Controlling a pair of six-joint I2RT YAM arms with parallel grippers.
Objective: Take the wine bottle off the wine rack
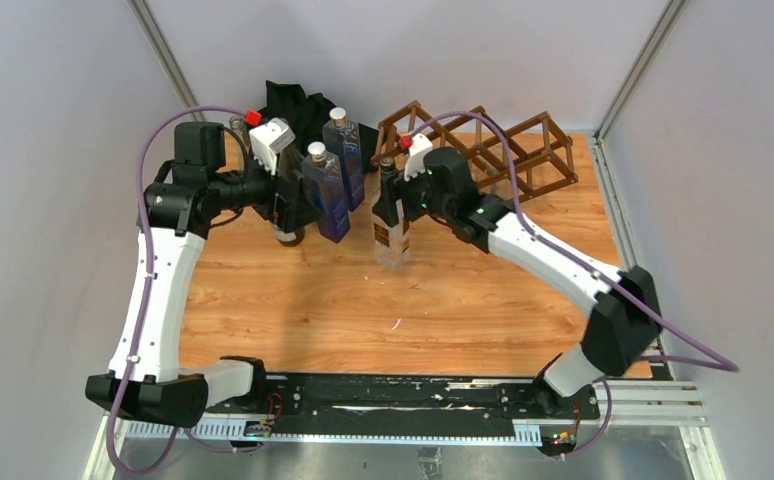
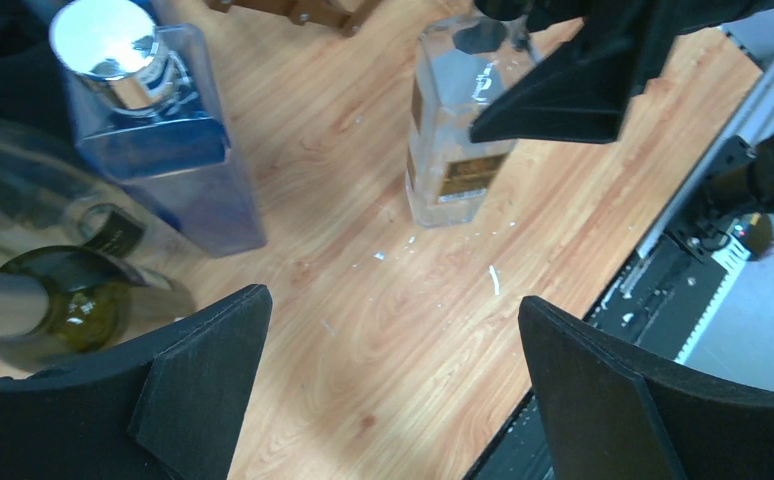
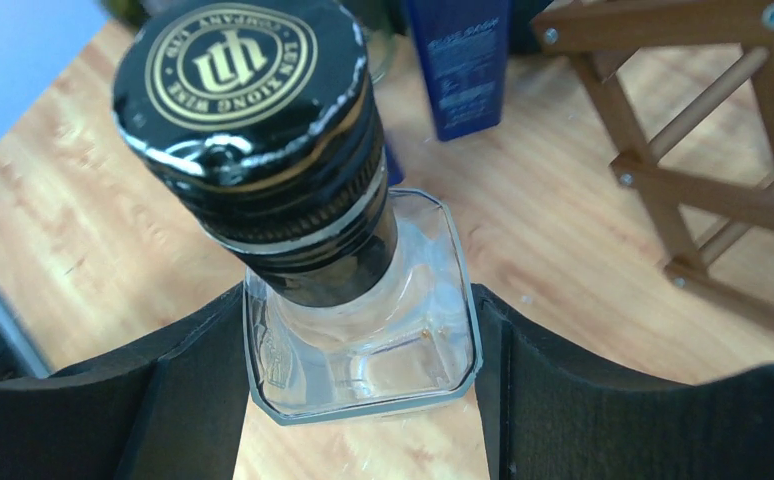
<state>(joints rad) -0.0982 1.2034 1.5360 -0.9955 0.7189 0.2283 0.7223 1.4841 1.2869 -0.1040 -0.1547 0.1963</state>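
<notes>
Right pincer (image 3: pixel 363 375): clamped on bottle (image 3: pixel 253 110), upright above table (image 3: pixel 83 200), off rack (image 3: pixel 703 190); step, likely set-down; next, you open jaws and lift straight.

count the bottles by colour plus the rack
blue bottles: 2
clear bottle with black cap: 1
green bottle: 1
wine rack: 1
total: 5, leaving out the pale glass beside the green bottle, which may or may not be another bottle
</notes>
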